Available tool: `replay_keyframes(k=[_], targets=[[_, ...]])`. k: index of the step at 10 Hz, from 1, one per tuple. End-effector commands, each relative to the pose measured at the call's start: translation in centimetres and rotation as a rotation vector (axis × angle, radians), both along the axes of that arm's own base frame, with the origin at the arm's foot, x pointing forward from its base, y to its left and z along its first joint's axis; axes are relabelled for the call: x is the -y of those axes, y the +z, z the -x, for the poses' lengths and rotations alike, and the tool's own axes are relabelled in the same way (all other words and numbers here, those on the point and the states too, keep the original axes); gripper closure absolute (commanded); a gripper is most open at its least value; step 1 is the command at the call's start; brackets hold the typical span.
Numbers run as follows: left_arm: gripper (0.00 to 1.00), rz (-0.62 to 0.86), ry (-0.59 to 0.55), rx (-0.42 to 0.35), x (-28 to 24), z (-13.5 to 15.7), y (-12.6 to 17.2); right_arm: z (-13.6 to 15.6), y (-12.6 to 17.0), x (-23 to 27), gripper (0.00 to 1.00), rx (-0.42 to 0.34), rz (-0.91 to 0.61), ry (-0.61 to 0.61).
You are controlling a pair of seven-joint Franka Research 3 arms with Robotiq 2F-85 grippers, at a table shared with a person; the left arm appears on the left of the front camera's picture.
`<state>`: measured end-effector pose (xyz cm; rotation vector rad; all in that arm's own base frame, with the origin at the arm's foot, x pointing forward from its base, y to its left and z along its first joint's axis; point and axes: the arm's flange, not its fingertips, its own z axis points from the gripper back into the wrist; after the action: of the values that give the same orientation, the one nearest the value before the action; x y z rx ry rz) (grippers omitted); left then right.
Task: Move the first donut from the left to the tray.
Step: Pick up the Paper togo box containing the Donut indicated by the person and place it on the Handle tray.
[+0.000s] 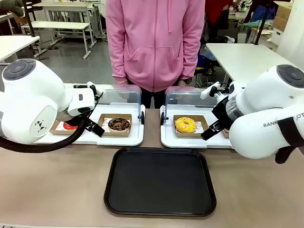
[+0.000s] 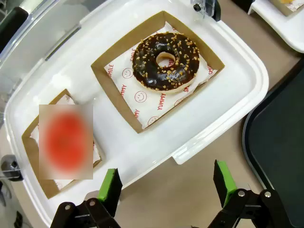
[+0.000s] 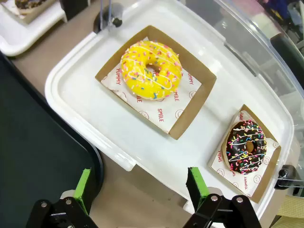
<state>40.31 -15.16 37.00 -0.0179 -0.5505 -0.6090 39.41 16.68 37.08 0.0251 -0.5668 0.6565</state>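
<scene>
From the front we look from between the arms across the tabletop [image 1: 57, 190] toward the person [image 1: 154, 42] at the far side, far enough back to take in the whole black tray [image 1: 160, 183]. At the left wrist we look steeply down past the left claw [image 2: 167, 185], close over the chocolate donut [image 2: 165, 61]. At the right wrist we look past the right claw [image 3: 140, 186], close over the yellow donut [image 3: 151, 70]. Both wrist views catch the black tray's edge, and the front view holds both donuts.
</scene>
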Motion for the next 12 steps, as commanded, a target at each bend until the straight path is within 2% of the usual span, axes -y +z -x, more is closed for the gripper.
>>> replay_keyframes(k=[1, 11, 12], targets=[[0.00, 0.000, 0.000, 0.000, 0.0, 0.0, 0.0, 0.0, 0.0, 0.0, 0.00, 0.000, 0.000, 0.000], [0.00, -0.001, 0.000, 0.000, 0.0, 0.0, 0.0, 0.0, 0.0, 0.0, 0.00, 0.000, 0.001, 0.001], [0.00, 0.052, -0.003, 0.060, -0.3, -1.2, 3.4, -1.7, 4.3, -0.3, 0.00, 0.051, -0.029, 0.006]])
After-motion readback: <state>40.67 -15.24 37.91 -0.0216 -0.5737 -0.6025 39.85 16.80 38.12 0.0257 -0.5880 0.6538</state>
